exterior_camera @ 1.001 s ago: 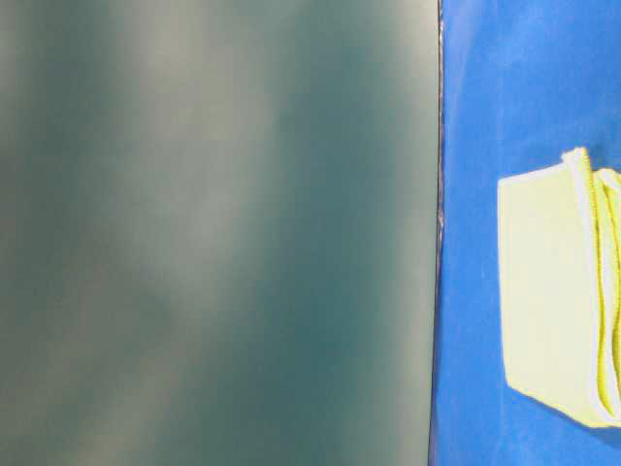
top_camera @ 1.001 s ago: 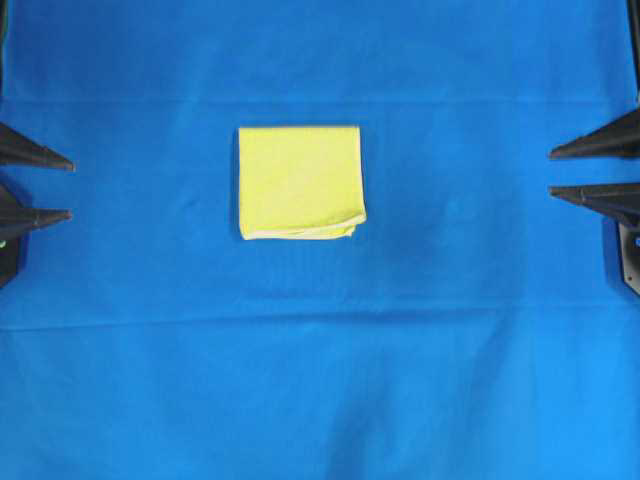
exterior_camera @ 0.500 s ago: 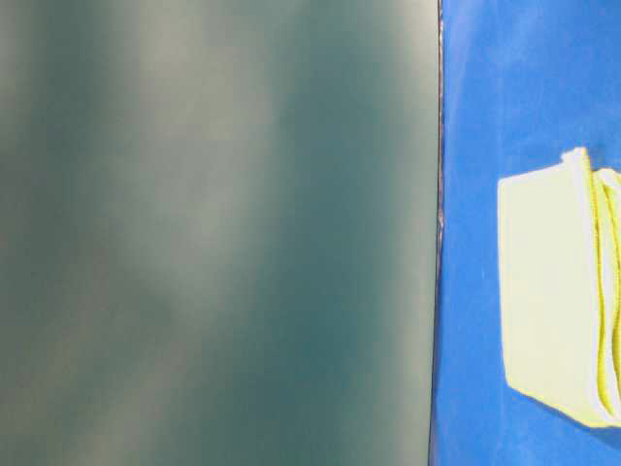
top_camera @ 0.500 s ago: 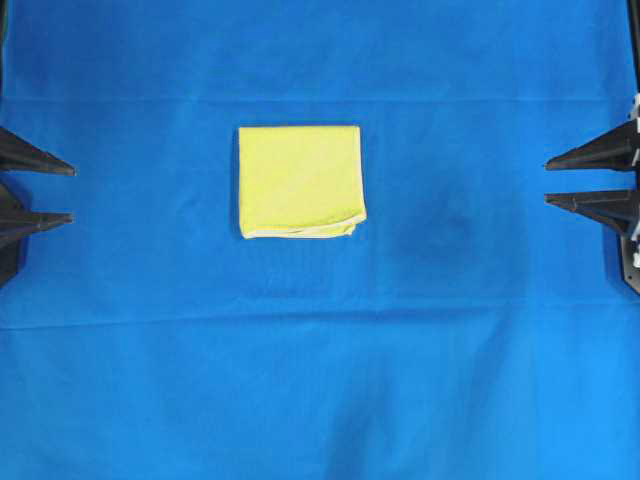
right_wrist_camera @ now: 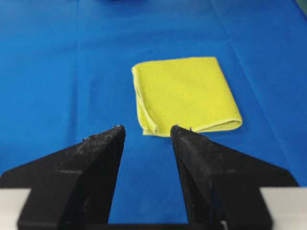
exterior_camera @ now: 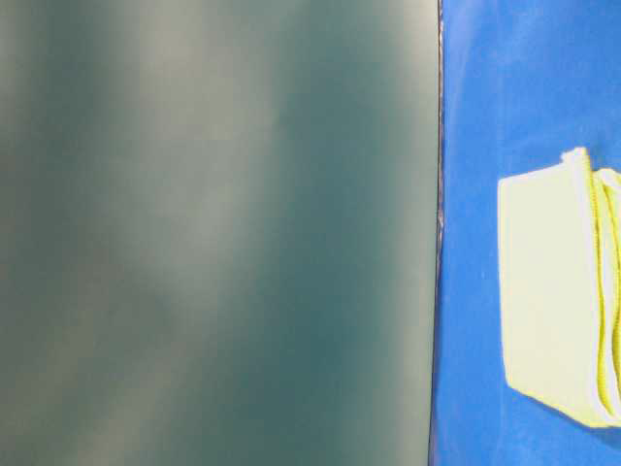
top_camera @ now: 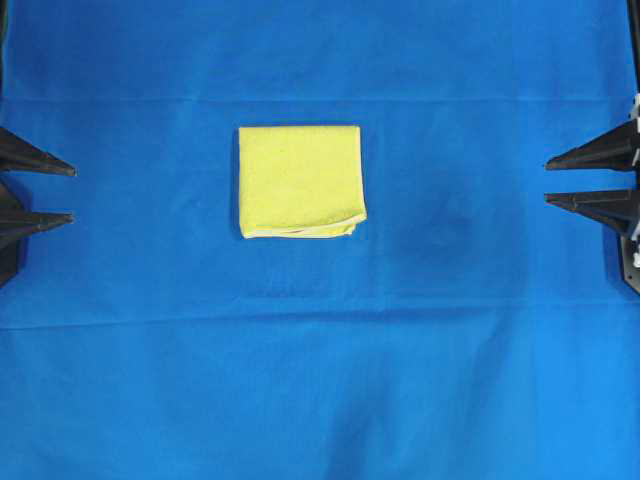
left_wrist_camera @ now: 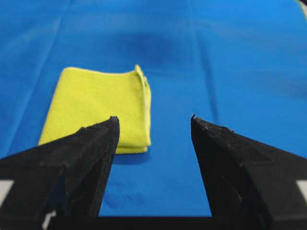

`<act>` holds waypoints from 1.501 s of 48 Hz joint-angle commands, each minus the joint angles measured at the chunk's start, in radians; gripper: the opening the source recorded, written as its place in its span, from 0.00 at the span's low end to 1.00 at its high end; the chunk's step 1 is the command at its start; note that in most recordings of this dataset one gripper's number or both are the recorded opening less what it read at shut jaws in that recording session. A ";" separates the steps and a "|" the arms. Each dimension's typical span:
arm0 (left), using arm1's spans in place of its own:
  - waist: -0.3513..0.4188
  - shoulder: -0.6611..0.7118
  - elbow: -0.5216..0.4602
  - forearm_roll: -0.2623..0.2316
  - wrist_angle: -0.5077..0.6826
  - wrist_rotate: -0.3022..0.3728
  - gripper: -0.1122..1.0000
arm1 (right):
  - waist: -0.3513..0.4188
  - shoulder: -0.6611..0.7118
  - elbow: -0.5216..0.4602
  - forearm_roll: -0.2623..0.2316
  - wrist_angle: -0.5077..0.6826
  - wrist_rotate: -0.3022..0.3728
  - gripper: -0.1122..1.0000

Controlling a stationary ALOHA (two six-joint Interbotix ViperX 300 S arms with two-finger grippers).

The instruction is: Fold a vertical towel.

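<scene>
- A blue cloth [top_camera: 320, 380] covers the whole bench, lightly creased, under flat even light.
- The towel [top_camera: 300, 181] lies near the middle of the bench, a compact yellow near-square with several layers stacked; hemmed edges show along its near side and one corner sits slightly askew.
- The folding looks finished, or close to it; at most a tidy-up of that loose corner appears to remain.
- The left tool [top_camera: 70, 192] rests at the left edge, jaws apart and empty, well clear of the towel.
- The right tool [top_camera: 548, 178] mirrors it at the right edge, jaws likewise apart, gripping nothing.
</scene>
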 commanded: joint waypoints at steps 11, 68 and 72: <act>0.002 0.006 -0.011 -0.002 -0.009 -0.002 0.63 | -0.002 0.005 -0.012 0.000 -0.006 0.003 0.55; 0.002 0.003 -0.011 -0.002 -0.009 -0.002 0.63 | -0.002 0.006 -0.011 0.000 0.005 0.003 0.55; 0.003 0.003 -0.011 0.000 -0.009 -0.002 0.63 | -0.002 0.008 -0.011 0.000 0.009 0.003 0.55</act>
